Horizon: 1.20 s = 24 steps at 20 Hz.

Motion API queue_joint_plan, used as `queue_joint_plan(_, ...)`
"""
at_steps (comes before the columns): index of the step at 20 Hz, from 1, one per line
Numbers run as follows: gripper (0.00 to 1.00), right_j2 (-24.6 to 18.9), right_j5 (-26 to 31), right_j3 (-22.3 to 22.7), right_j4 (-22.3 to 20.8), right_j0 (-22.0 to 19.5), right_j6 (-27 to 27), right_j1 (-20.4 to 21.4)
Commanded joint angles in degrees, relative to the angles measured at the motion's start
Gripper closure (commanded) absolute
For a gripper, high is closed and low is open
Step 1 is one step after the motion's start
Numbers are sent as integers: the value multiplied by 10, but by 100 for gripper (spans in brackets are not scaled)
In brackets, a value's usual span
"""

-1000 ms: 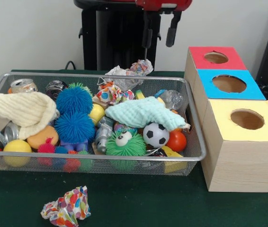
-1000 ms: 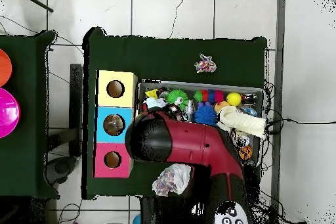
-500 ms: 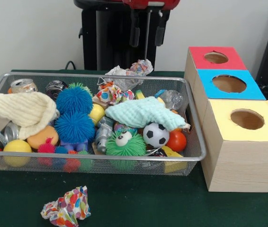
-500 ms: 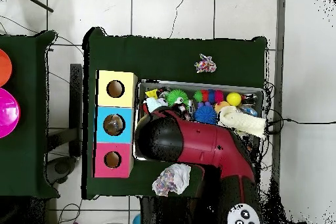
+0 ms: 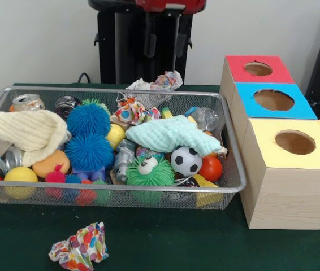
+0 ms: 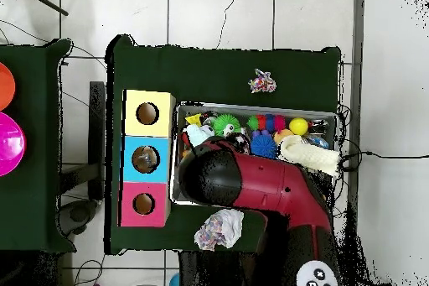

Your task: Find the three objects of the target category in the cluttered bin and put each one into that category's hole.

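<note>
My gripper hangs open and empty, high above the back edge of the wire bin. Its dark fingers stand well apart. The bin is packed with two blue spiky balls, a green fuzzy toy with an eye, a soccer ball, a mint cloth, a cream cloth, cans and crumpled patterned paper. To its right stand the hole boxes: red, blue and yellow. In the overhead view the arm hides the gripper and part of the bin.
One crumpled paper ball lies on the green table in front of the bin, another just behind it. A red ball and a yellow ball sit against the bin's front wall. The overhead view shows both paper balls.
In the front view the gripper has slid left along the top, from beside the red box to above the bin's back middle. It stays open. Nothing in the bin has moved.
</note>
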State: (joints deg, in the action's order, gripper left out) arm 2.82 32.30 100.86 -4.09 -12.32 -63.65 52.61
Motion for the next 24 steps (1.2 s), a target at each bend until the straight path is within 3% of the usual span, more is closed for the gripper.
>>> queue_joint_plan(1, 0, 27, 0, -22, 23, 2, -184, -53)
queue_joint_plan(5, 0, 40, -13, -29, 39, 13, -202, -66)
queue_joint_plan(9, 0, 59, -63, -4, 97, 16, -267, -68)
queue_joint_plan(14, 0, 58, -55, 2, 146, 6, -286, -67)
queue_joint_plan(17, 0, 88, -53, -14, 143, 22, -311, -86)
queue_joint_plan(24, 0, 125, -18, -79, 63, 58, -263, -111)
